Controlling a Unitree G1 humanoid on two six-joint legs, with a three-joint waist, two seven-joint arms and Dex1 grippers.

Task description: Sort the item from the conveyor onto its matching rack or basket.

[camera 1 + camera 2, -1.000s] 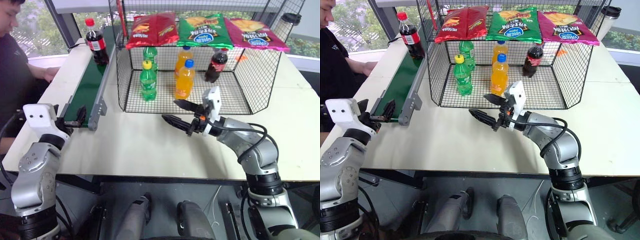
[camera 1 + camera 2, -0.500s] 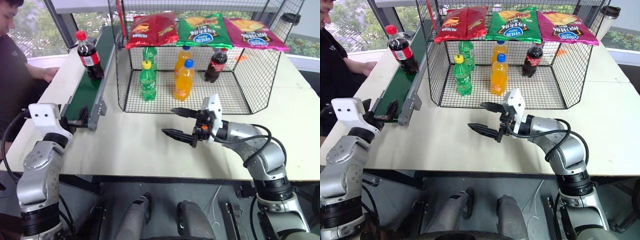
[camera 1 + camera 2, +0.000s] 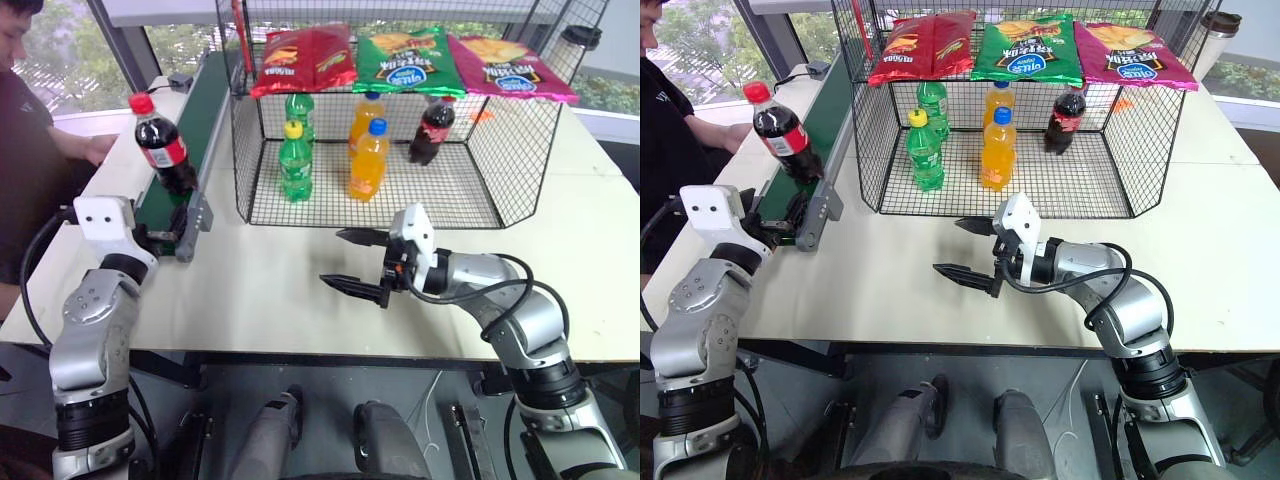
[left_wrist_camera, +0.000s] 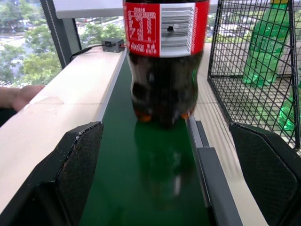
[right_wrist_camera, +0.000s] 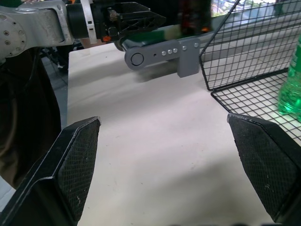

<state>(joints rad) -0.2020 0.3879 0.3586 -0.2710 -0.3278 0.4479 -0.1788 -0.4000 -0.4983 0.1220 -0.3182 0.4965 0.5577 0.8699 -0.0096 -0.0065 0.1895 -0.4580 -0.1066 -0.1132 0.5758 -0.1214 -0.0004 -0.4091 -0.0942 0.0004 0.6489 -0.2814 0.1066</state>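
Observation:
A cola bottle (image 3: 160, 155) with a red cap and red label stands upright on the dark green conveyor (image 3: 207, 95), close to its near end. My left gripper (image 3: 165, 236) is open at that end, level with the belt. In the left wrist view the bottle (image 4: 164, 61) stands just beyond and between the open fingers (image 4: 80, 165). My right gripper (image 3: 332, 257) is open and empty over the table, in front of the black wire cage (image 3: 246, 185) and pointing toward the conveyor.
Inside the cage stand a second cola bottle (image 3: 432, 130), green bottles (image 3: 295, 160) and orange bottles (image 3: 368, 160). Chip bags (image 3: 410, 60) lie on the shelf above. A person (image 3: 25, 120) sits at the conveyor's far left. A dark cup (image 3: 582, 38) is back right.
The cola bottle has ridden down the belt to its near end, toward my left gripper. My right gripper has drawn back and down a little. Both grippers stay open.

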